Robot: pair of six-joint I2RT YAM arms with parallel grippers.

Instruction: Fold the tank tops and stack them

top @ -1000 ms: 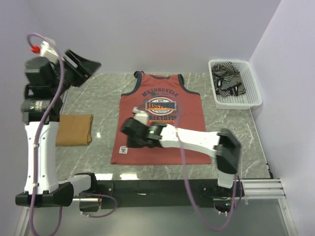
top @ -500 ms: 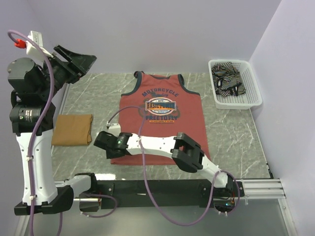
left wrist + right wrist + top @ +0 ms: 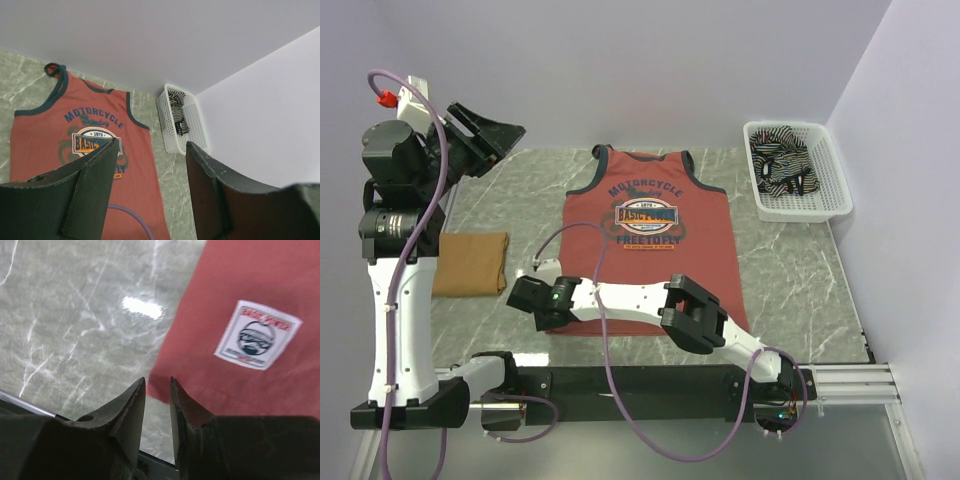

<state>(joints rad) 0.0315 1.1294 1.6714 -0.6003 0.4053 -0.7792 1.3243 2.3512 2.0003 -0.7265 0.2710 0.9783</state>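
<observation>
Brick-red tank top (image 3: 650,250) flat; right gripper (image 3: 157,382) has shifted to near-left hem corner, jaws narrowly parted; left gripper (image 3: 152,146) spread, empty; fold next.

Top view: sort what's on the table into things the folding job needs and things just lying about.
For the job:
- red tank top, spread flat
- mustard-tan tank top, folded at the left
- striped tank top, bunched up in the basket

Just lying about:
- white mesh basket, which only holds the striped one
</observation>
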